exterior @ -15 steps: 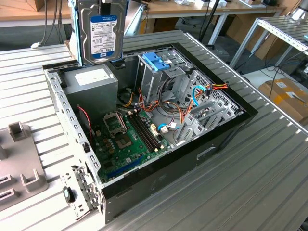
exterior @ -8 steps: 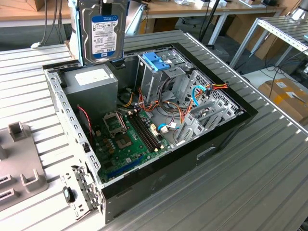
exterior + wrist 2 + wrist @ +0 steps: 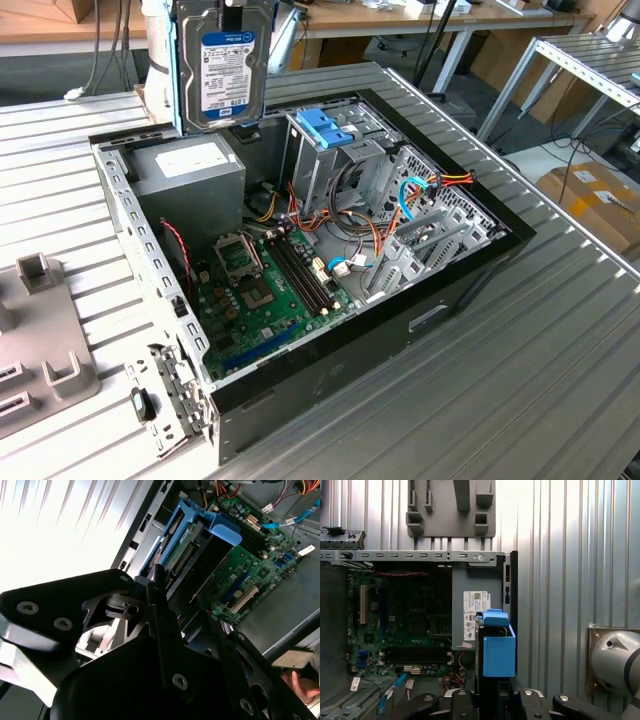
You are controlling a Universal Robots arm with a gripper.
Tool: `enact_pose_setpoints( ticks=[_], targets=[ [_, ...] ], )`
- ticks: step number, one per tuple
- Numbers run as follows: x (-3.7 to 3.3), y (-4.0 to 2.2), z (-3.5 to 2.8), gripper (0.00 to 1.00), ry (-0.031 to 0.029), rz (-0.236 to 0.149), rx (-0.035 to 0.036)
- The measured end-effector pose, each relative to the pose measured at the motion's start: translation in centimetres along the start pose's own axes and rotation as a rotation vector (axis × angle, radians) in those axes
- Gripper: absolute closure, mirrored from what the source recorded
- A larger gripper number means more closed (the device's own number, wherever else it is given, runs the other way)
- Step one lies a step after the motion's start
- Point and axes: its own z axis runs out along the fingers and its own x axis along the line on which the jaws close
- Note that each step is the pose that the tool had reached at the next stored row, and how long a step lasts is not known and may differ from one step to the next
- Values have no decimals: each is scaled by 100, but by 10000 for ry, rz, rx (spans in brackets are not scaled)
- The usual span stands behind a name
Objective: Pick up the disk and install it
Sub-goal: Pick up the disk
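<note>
Hanging upright above the rear corner of the open computer case (image 3: 300, 385), the disk (image 3: 220, 65) is clamped in the end effector (image 3: 494, 696). I'd judge it mid-carry; installing calls for squaring its blue rails to the case's drive cage (image 3: 312, 165).

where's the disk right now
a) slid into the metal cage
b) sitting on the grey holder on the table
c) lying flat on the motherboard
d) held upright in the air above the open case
d: in the exterior view the disk hangs upright, label showing, above the open case, and in the first wrist view the gripper is clamped on its blue-railed edge.
</note>
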Motion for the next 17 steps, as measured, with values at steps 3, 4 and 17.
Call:
enact_pose_setpoints(
  ticks=[3,4,17],
  targets=[
    [1,-102,-1,65,-1,1,1],
    [2,-164,-3,65,-1,-1,0],
    [8,-681,-10,65,0,0,0]
  ],
)
